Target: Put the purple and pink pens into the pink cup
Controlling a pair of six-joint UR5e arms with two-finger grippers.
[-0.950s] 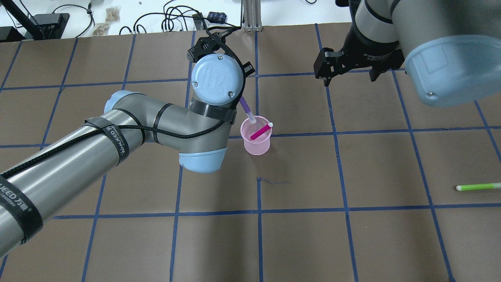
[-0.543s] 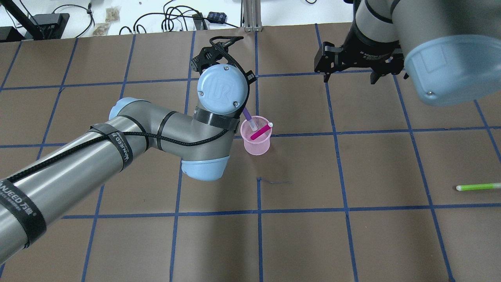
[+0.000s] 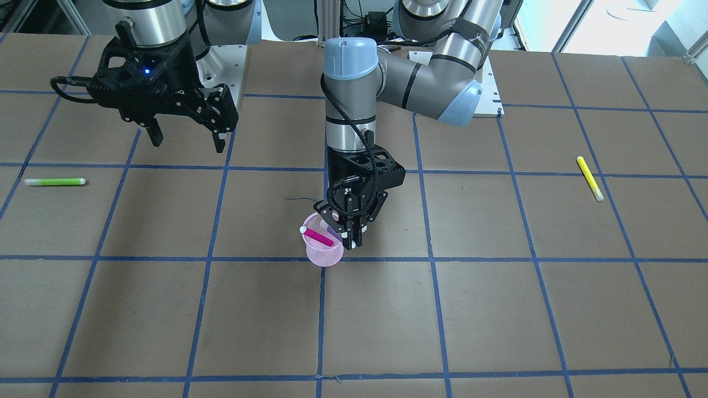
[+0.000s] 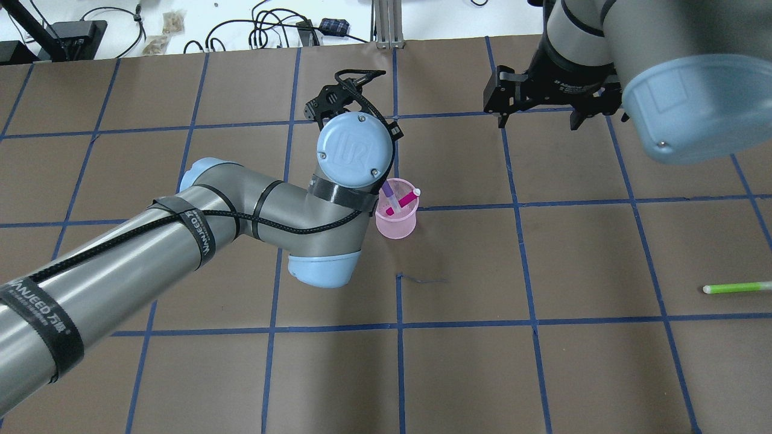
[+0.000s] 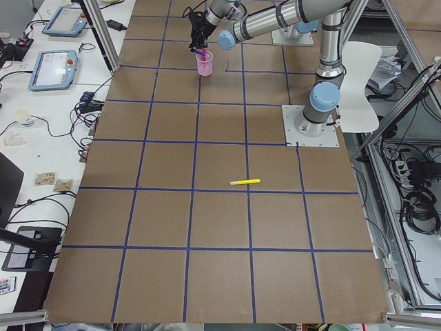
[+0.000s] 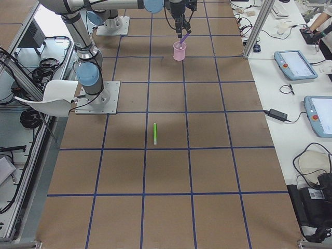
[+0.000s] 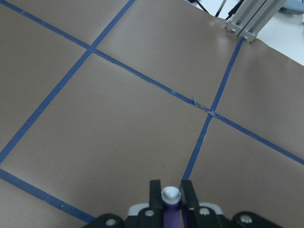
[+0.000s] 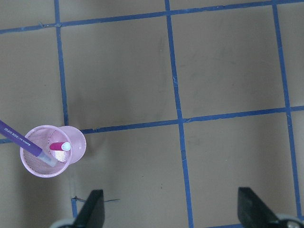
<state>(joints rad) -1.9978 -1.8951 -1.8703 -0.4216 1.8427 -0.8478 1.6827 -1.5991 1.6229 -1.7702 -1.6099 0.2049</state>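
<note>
Purple pen [image 4: 389, 193] is slanting into the pink cup [image 4: 396, 224]; seen from overhead, its lower white tip is sitting inside the mesh while its upper end is leaning toward eleven o'clock under the left wrist; the left hand [image 3: 352, 242] is pinching that upper end, and in the left wrist view both fingers [image 7: 155, 191] are pressing against the purple barrel just below its white end cap. Pink pen [image 4: 403, 203] is lying tilted inside the cup, its white cap resting on the rim at about two o'clock in the overhead view. The cup is standing upright on the brown tabletop [image 4: 543, 361], right beside a blue tape crossing. The right hand [image 4: 538, 123] is hanging spread wide and holding nothing, well apart from the cup at about two o'clock overhead; its wrist camera is looking straight down on the cup and both pens. A green pen [image 4: 736, 287] is lying flat far off at roughly three o'clock from the cup overhead; in the front-facing view a yellow pen [image 3: 589, 178] is lying between two and three o'clock from the cup, well apart.
</note>
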